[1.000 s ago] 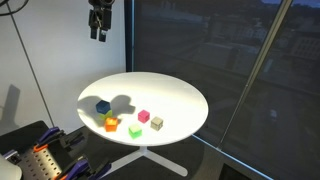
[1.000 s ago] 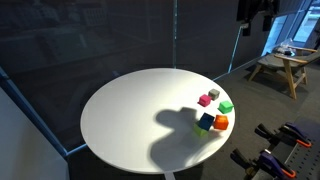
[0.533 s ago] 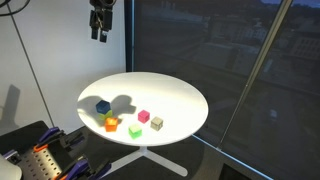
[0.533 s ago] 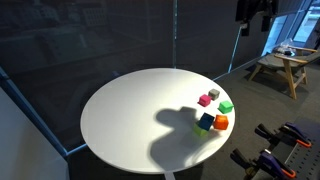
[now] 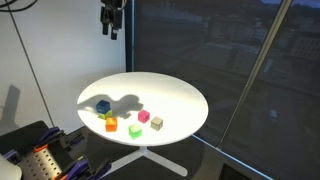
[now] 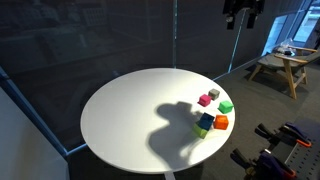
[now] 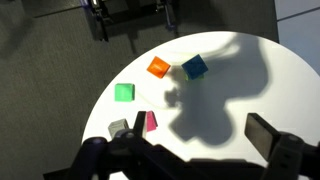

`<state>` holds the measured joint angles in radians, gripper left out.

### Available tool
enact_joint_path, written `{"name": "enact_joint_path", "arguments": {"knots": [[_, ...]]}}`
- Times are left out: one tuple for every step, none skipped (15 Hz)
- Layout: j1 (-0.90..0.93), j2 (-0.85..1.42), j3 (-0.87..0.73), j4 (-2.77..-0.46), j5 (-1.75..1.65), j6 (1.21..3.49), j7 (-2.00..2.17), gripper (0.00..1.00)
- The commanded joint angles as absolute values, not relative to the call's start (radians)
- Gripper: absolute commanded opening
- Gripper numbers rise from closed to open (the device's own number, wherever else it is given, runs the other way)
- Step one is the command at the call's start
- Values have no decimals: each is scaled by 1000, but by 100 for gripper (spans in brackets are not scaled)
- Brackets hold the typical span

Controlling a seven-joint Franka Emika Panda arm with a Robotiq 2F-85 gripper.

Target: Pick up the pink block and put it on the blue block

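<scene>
The pink block (image 5: 143,116) sits on the round white table (image 5: 180,95), also in an exterior view (image 6: 204,99) and in the wrist view (image 7: 151,122). The blue block (image 5: 103,106) lies apart from it, also seen in an exterior view (image 6: 206,120) and in the wrist view (image 7: 194,67). My gripper (image 5: 112,29) hangs high above the table, far from all blocks, also in an exterior view (image 6: 243,20). In the wrist view the gripper (image 7: 195,135) is open and empty, its fingers spread wide over the table.
An orange block (image 5: 110,122), a green block (image 5: 135,130) and a beige-white cube (image 5: 157,122) also lie on the table. A dark glass wall stands behind. A wooden armchair (image 6: 282,68) and equipment (image 5: 40,158) stand off the table.
My gripper has moved sideways high above the table, toward its middle. Its shadow on the table has shifted. The blocks have not moved.
</scene>
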<state>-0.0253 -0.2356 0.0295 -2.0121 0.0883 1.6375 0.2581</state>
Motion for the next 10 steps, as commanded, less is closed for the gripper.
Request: {"name": "enact_joint_path", "arguments": {"knots": [[-25, -167, 6, -1931, 144, 1689, 217, 100], [-26, -148, 0, -1914, 158, 1716, 208, 100], [-27, -132, -5, -1903, 171, 1742, 200, 100], [-28, -112, -10, -1889, 181, 1770, 194, 100], [-29, -92, -15, -1877, 194, 1791, 184, 100], [-30, -70, -20, -1863, 202, 1810, 174, 100], [-31, -51, -25, -1853, 211, 1830, 162, 100], [-31, -32, -29, -1843, 217, 1845, 149, 100], [-32, -12, -33, -1833, 226, 1858, 132, 100], [-33, 6, -36, -1824, 232, 1869, 114, 100]]}}
